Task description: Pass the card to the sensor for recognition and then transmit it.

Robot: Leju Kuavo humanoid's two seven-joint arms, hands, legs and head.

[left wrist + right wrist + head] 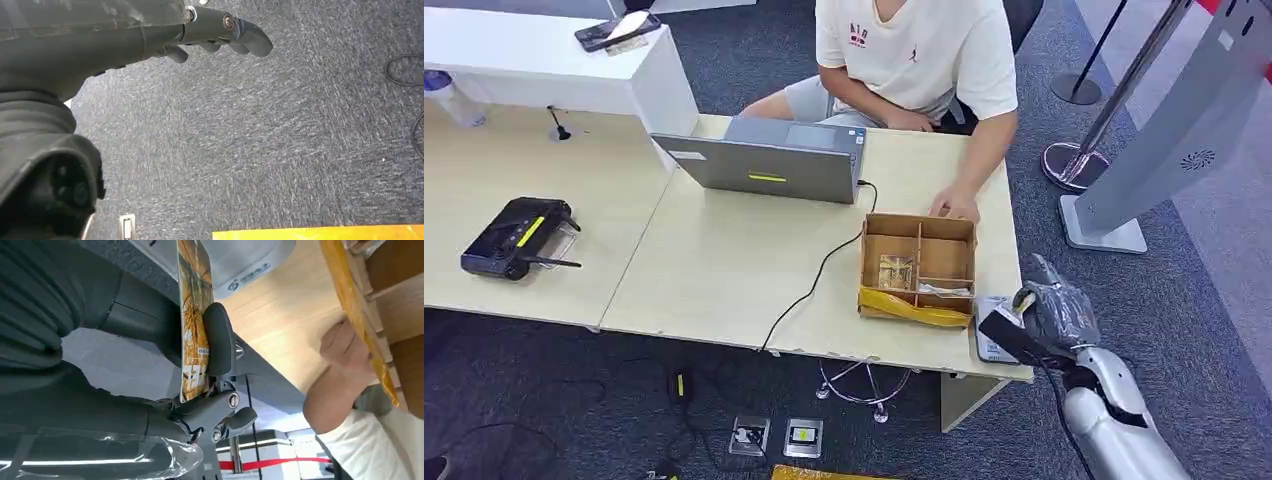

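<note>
- Right hand (200, 370) pinches the card (192, 315) between thumb and fingers; the card sits edge-on to the wrist camera, printed yellow face showing.
- In the head view the right hand (1054, 315) hovers at the table's (724, 270) near right corner, over the white sensor (989, 340), just beside the wooden box (917, 268).
- Card looks thin, light, stiff and glossy, so likely slippery; a pinch near one end, as here, leaves the face free for reading.
- Risk: slip or twist if the pinch loosens.
- Left hand (220, 35) hangs over carpet, fingers loosely curled, holding nothing.
- A person's hand (954, 205) rests at the box's far edge.
</note>
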